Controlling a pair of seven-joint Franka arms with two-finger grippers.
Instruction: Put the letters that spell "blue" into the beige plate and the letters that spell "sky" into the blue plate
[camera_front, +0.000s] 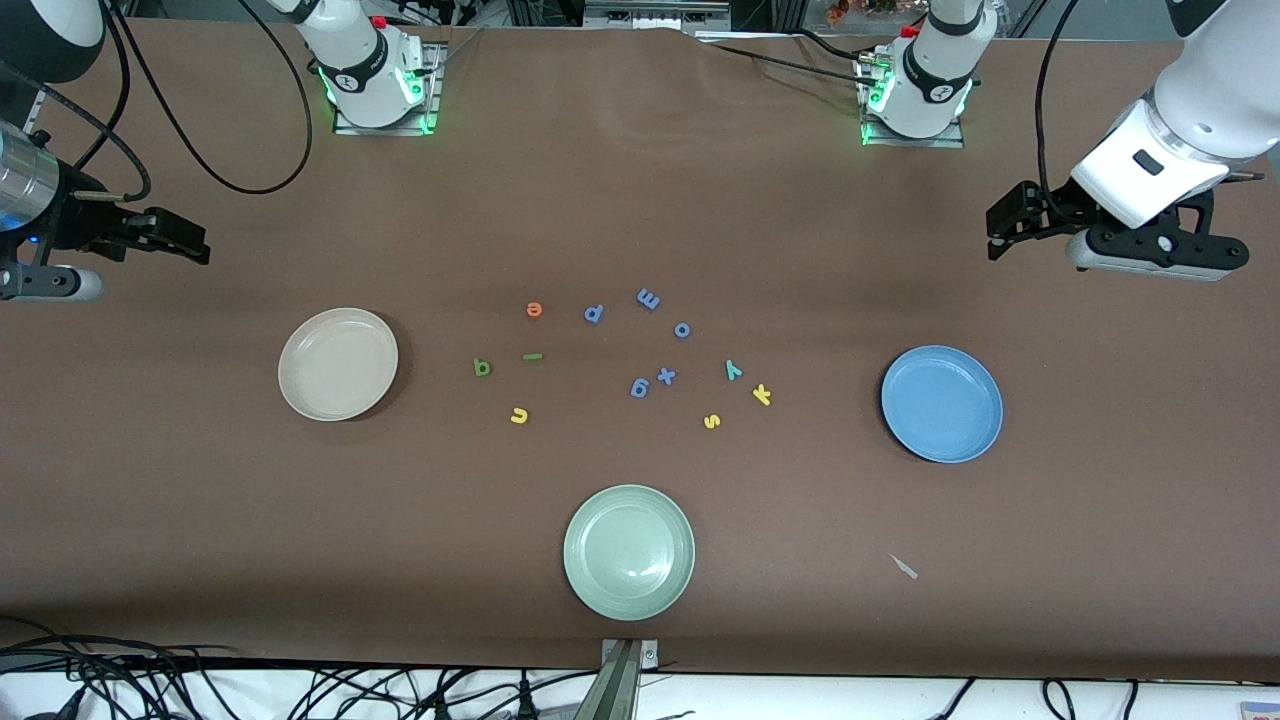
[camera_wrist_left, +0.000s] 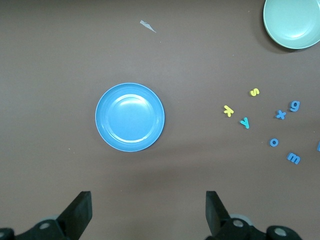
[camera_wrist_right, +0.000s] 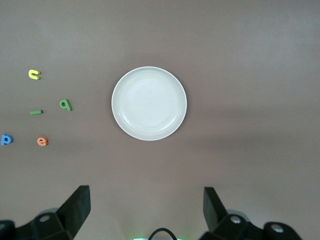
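The empty beige plate (camera_front: 338, 363) (camera_wrist_right: 149, 103) lies toward the right arm's end. Beside it are the green b (camera_front: 482, 368), green l (camera_front: 533, 356), yellow u (camera_front: 519, 415) and orange e (camera_front: 534, 309). The empty blue plate (camera_front: 941, 403) (camera_wrist_left: 130, 117) lies toward the left arm's end, with the yellow s (camera_front: 712, 421), yellow k (camera_front: 762, 395) and teal y (camera_front: 733, 370) beside it. My left gripper (camera_front: 1003, 232) (camera_wrist_left: 148, 210) hangs open and empty over bare table near the blue plate. My right gripper (camera_front: 190, 243) (camera_wrist_right: 146, 207) hangs open and empty near the beige plate.
Several periwinkle-blue letters (camera_front: 666, 376) lie scattered between the two letter groups. A pale green plate (camera_front: 629, 551) sits nearer the front camera, mid-table. A small pale scrap (camera_front: 905, 567) lies near the front edge. Both arm bases (camera_front: 372, 75) stand at the table's back edge.
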